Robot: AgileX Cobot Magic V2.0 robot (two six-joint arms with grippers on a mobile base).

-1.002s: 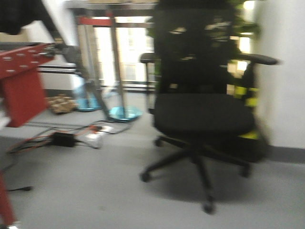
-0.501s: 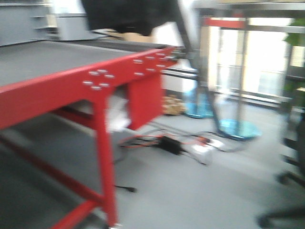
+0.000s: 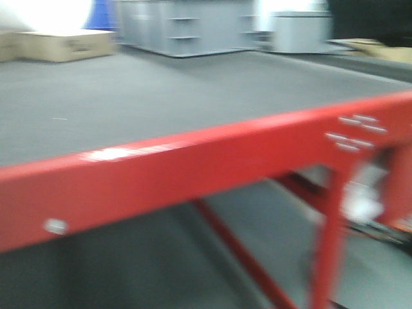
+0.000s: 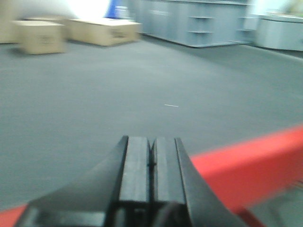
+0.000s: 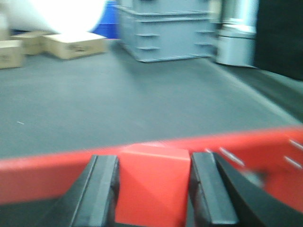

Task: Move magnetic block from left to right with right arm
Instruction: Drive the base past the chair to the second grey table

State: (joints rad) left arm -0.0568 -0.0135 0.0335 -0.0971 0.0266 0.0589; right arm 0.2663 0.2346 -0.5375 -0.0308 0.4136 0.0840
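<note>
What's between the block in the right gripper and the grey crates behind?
Right wrist view: only the red table rim and bare grey mat separate the magnetic block from the grey crates.

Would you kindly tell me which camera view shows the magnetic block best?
The right wrist view: the magnetic block sits large and close between the fingers of the right gripper. The front and left wrist views do not show it.

I see a red table frame (image 3: 193,168) edging the grey tabletop (image 3: 161,90), with cardboard boxes (image 3: 64,45) at ten o'clock and grey crates (image 3: 187,29) at twelve.
</note>
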